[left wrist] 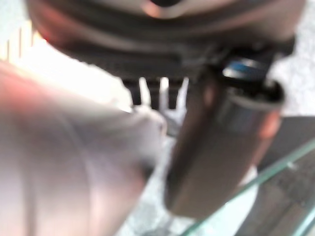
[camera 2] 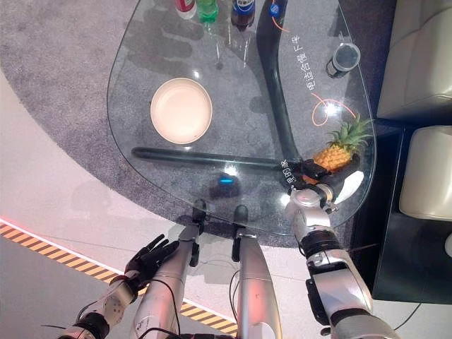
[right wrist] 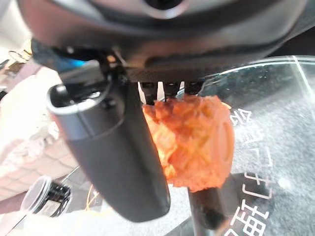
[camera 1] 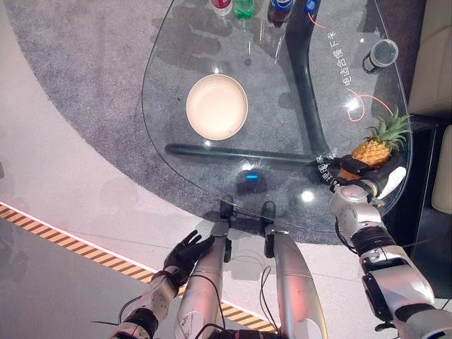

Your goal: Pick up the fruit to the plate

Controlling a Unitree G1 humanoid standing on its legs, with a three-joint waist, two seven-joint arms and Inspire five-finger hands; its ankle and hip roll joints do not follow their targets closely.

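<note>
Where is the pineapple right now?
The pineapple lies near the glass table's right edge in the eye views, with the right robot hand around its base, far right of the plate.

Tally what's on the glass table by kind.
Pineapple: 1, right hand on it
Plate: 1
Bottles: 4, along the far edge
Clear cup: 1, lying on its side
Total: 7

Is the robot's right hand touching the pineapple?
Touching. In the right wrist view the right hand has its thumb pressed against the pineapple, with fingers behind the fruit. The left eye view shows the dark fingers wrapped round its base.
</note>
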